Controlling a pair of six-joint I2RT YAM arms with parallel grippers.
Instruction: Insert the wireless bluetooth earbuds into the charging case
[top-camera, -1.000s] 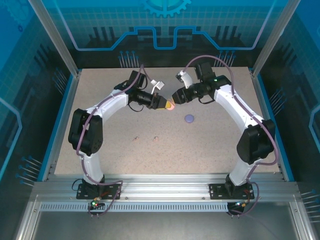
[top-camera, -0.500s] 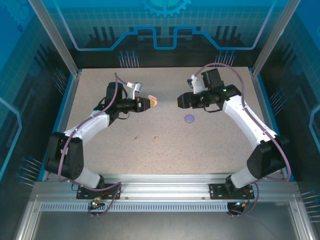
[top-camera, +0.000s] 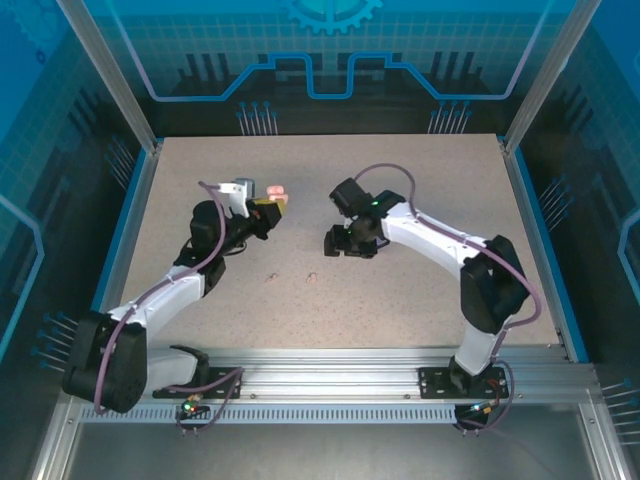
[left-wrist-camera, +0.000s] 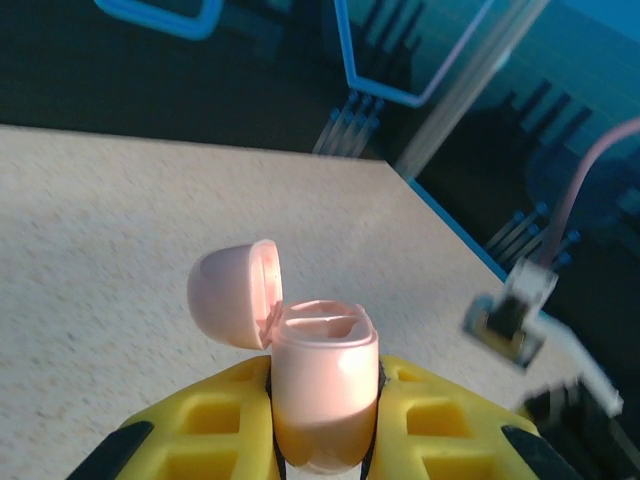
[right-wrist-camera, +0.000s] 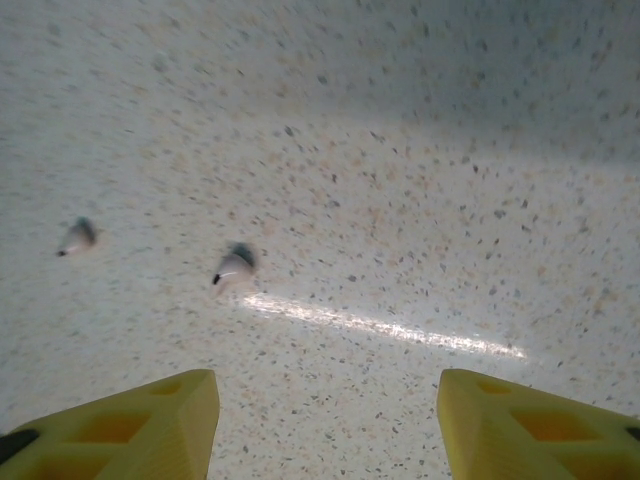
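The pale pink charging case (left-wrist-camera: 325, 385) stands upright between my left gripper's (left-wrist-camera: 325, 425) yellow fingers (left-wrist-camera: 190, 430), which are shut on its lower half. Its lid (left-wrist-camera: 232, 293) is hinged open to the left and the two slots on top are bare. From above, the case (top-camera: 277, 190) and left gripper (top-camera: 268, 205) sit at the left centre of the table. My right gripper (right-wrist-camera: 330, 430) is open over bare table, nothing between its fingers. Two tiny pale earbuds (right-wrist-camera: 235, 266) (right-wrist-camera: 76, 237) lie ahead of it to the left. From above they (top-camera: 271, 276) (top-camera: 312, 276) lie below and left of the right gripper (top-camera: 332, 244).
The speckled beige tabletop (top-camera: 420, 300) is bounded by blue side rails (top-camera: 530, 230) and a glass back wall. Both arm bases are bolted to the aluminium frame (top-camera: 320, 385) at the near edge. The right arm's wrist camera on its white bracket shows to the right in the left wrist view.
The left arm has drawn back to the left, carrying the pink case. The right arm has swung from the back of the table down to the centre, close above the earbuds.
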